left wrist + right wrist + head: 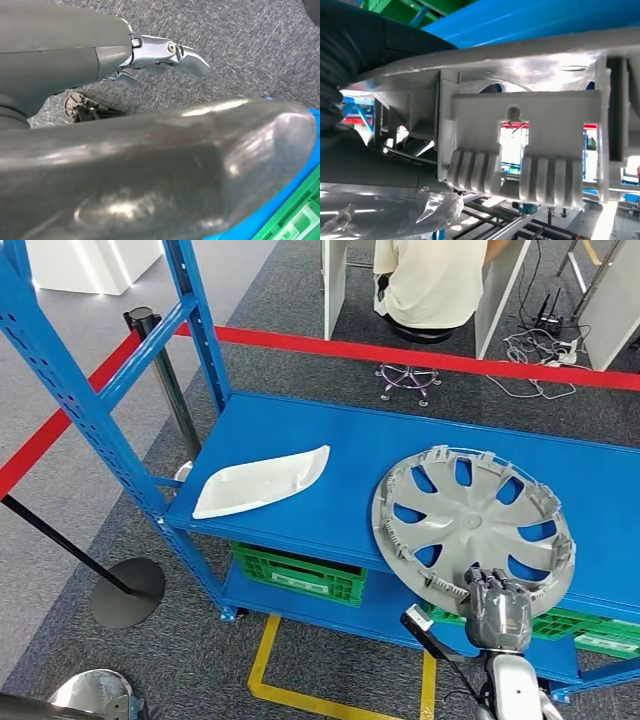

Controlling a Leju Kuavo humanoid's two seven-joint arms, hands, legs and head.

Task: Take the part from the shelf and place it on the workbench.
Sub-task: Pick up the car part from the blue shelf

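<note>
Hand fingers hide part of hubcap rim.

Grey hubcap [474,530], blue shelf [355,455]

the right hand [496,612] hides part of the wheel cover's [474,523] near rim.

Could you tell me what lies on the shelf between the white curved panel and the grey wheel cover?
Nothing does. In the head view, only bare blue shelf separates the white panel from the wheel cover, whose near rim the right hand has reached.
</note>
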